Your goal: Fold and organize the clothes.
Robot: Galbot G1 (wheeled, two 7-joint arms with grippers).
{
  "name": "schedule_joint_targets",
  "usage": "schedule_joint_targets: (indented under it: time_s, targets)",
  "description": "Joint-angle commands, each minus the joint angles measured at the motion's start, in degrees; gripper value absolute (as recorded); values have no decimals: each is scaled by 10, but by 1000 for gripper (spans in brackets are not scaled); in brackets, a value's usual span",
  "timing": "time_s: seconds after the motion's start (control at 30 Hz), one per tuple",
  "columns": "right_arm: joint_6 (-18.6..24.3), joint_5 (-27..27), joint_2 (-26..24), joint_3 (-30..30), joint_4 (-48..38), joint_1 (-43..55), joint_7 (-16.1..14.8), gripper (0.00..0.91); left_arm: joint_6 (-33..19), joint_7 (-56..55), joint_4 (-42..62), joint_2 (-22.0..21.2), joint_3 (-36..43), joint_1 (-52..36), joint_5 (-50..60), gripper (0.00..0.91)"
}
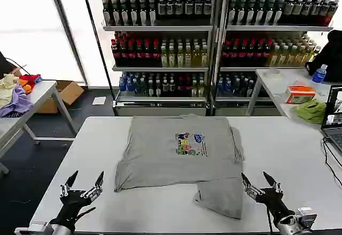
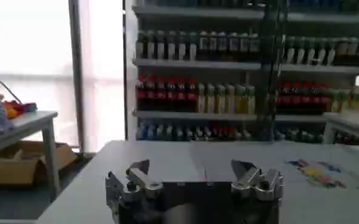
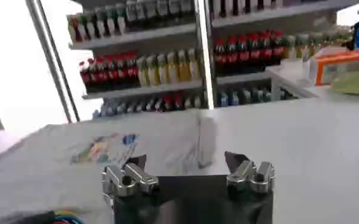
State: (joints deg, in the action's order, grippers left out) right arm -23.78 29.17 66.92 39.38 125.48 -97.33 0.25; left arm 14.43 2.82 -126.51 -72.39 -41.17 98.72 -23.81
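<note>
So the shirt (image 1: 176,157) is lying mostly flat in the middle of the surface (image 1: 299,155), print side up, collar toward the right. It isn't fully spread: the near sleeve sticks out as a flap toward the near edge on the robot's right, a bit rumpled. The hem on the left side ends in a loose corner pointing at the near left corner of the surface.

Left claw (image 1: 84,183) hovers near the near left corner, fingers spread apart, nothing in it, a little short of the shirt's hem corner. Right claw (image 1: 258,182) sits by the near edge on the right, fingers also apart and empty, just beside that sticking-out flap.

My read on handling: this is thin cotton, light and totally floppy, so it won't hold any shape once lifted and will sag from wherever it's pinched. It probably grips fine, not slippery, but a claw could easily catch two layers where the cloth is doubled over. I'd pinch at edges and corners, not the middle: the left hem corner for the left claw, the outer edge of the flap for the right one. Lifting low and dragging slowly should keep the rest from bunching up.
</note>
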Motion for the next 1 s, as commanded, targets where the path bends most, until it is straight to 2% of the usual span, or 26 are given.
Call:
schedule_joint_targets:
  time_s: [0.03,0.1,0.2,0.5,0.53,0.57,0.6,0.67,0.7,1.0]
  targets:
    - [-93,-6,-10,-30,42,-18,63,907,152,-73,17,107,96,-52,-111,907]
    - [-94,0,-6,-40,49,-23,68,907,162,-75,20,118,101,-61,-126,907]
    - [-95,-21,-1,-55,63,-40,84,907,171,-76,24,127,113,-75,-138,907]
    - [-93,-34,21,-86,46,-36,106,907,173,-77,71,128,142,-120,-142,907]
    - [-94,-34,22,-87,43,-35,107,816,172,-77,75,127,144,-125,-142,907]
    - [-93,-34,22,-89,40,-33,105,685,171,-76,79,127,144,-128,-142,907]
    - [-93,-34,22,-92,37,-32,104,373,171,-77,81,127,144,-129,-142,907]
    - [-93,-35,24,-103,33,-29,101,40,169,-77,88,124,145,-134,-141,907]
    - [-93,-35,25,-105,32,-29,102,0,169,-77,89,123,145,-135,-141,907]
    - [-92,-54,32,-130,21,-26,99,0,153,-78,112,107,146,-142,-136,907]
